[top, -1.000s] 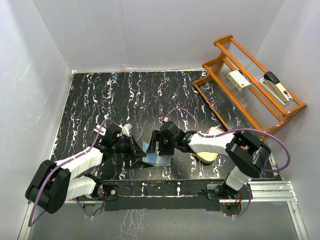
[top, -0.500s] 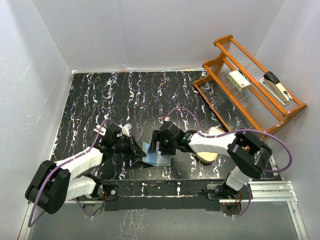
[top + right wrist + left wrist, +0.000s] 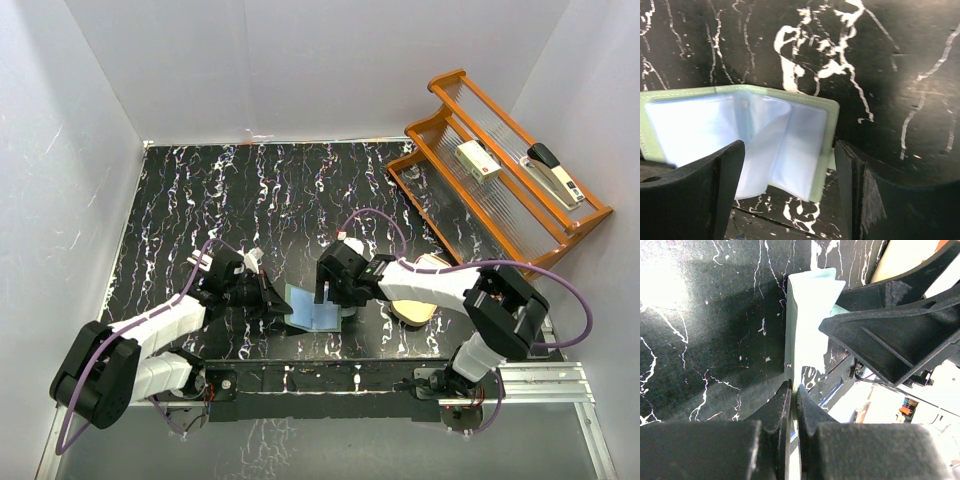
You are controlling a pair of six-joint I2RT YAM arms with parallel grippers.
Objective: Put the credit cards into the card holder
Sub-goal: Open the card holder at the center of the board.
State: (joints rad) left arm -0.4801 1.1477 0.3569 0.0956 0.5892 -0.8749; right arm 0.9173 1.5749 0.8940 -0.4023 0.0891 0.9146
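The card holder point(image 3: 318, 310) is a sage-green wallet lying open near the table's front edge, with pale blue leaves showing inside. My left gripper point(image 3: 283, 303) is shut on its left edge; the left wrist view shows the fingers point(image 3: 782, 405) pinching the green cover point(image 3: 810, 320). My right gripper point(image 3: 335, 297) is open and empty, hovering just over the wallet's right half. In the right wrist view its jaws stand wide apart either side of the open wallet point(image 3: 827, 145). I cannot tell credit cards from clear sleeves among the pale blue leaves point(image 3: 785, 155). No loose card shows.
A tan cream bowl-like object point(image 3: 420, 303) lies under my right forearm. An orange wire rack point(image 3: 500, 190) at the back right holds a stapler point(image 3: 555, 175) and a small box point(image 3: 477, 160). White walls enclose the black marbled table point(image 3: 250, 200).
My right gripper has drawn back a little from the wallet. The wallet now lies more open, with its green edge showing. My left gripper has not moved.
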